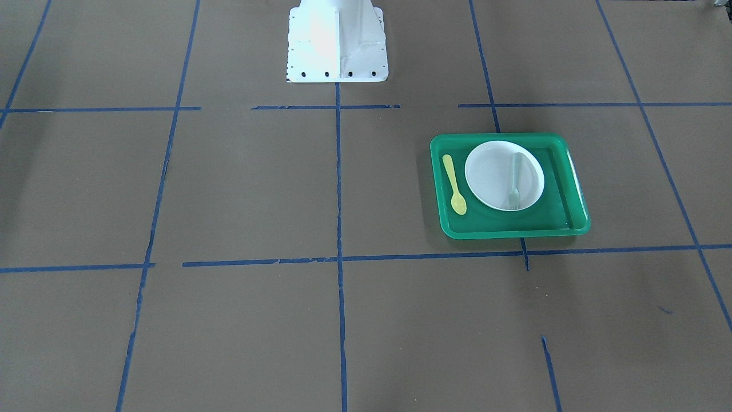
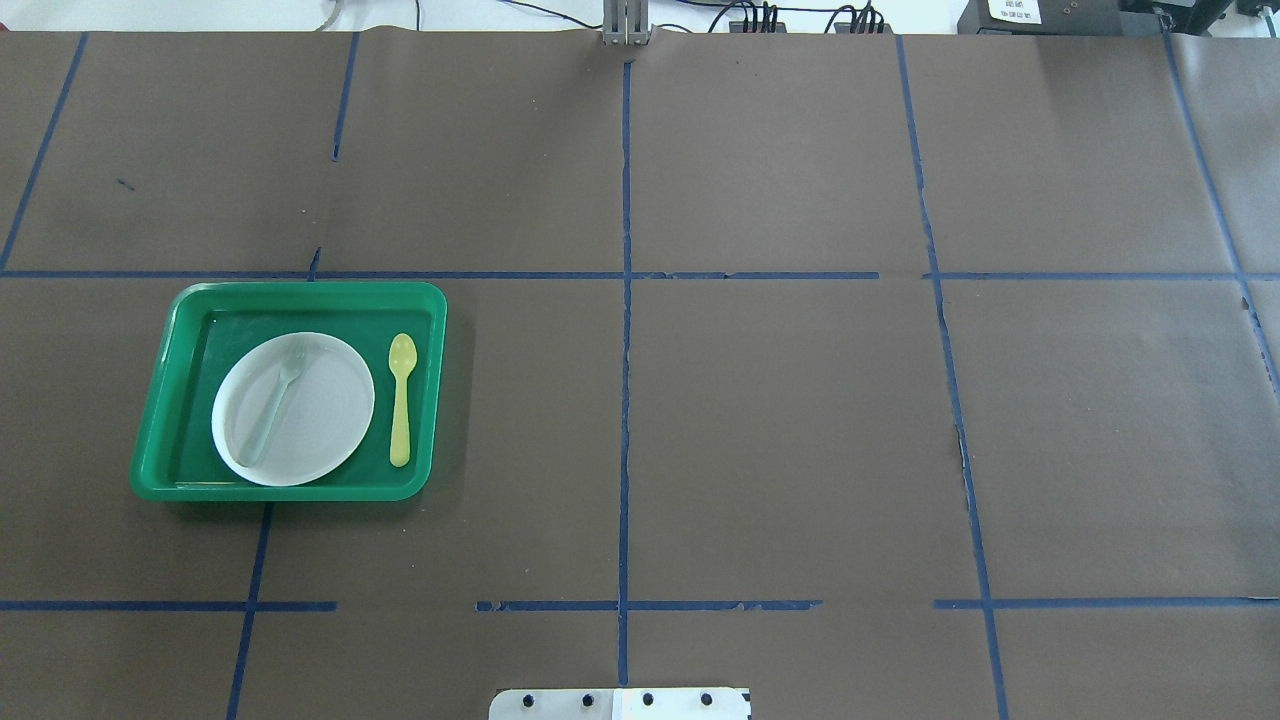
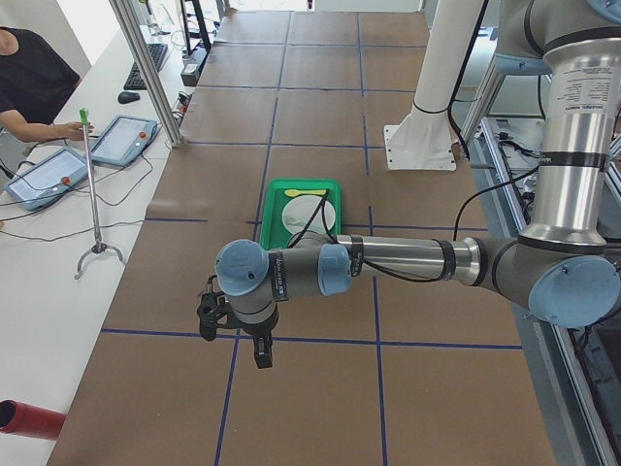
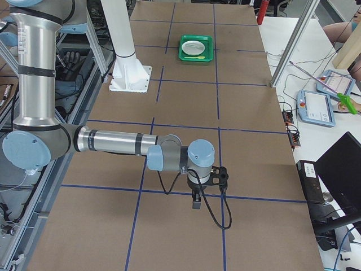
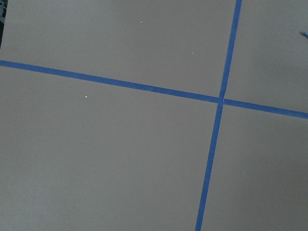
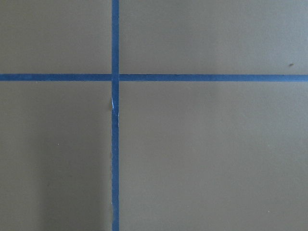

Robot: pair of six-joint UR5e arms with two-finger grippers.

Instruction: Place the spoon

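Brown paper table (image 2: pixel 800 400): blue tape lines cross it in a grid of large squares.
Left arm (image 3: pixel 408 260): reaches out level above the table's left end, past the tray.
Right arm (image 4: pixel 113 141): reaches out level above the table's right end, well apart from the tray.
Green tray (image 2: pixel 300 290): plastic, rectangular, with a raised rim; it sits flat in the left half of the table, about midway between the robot's edge and the far edge.
White plate (image 2: pixel 320 400): round, on the tray floor, nearer the tray's left rim.
Left gripper (image 3: pixel 264 354): points down over bare paper; whether its fingers are apart or together cannot be told.
Right gripper (image 4: pixel 196 200): points down near a tape crossing; its fingers cannot be judged either.
Grey-green fork (image 2: pixel 275 400): lies on the plate, tines toward the far edge.
Yellow spoon (image 2: pixel 401 400): flat on the tray floor between plate and right rim, just beside the plate without touching it, bowl toward the far edge.
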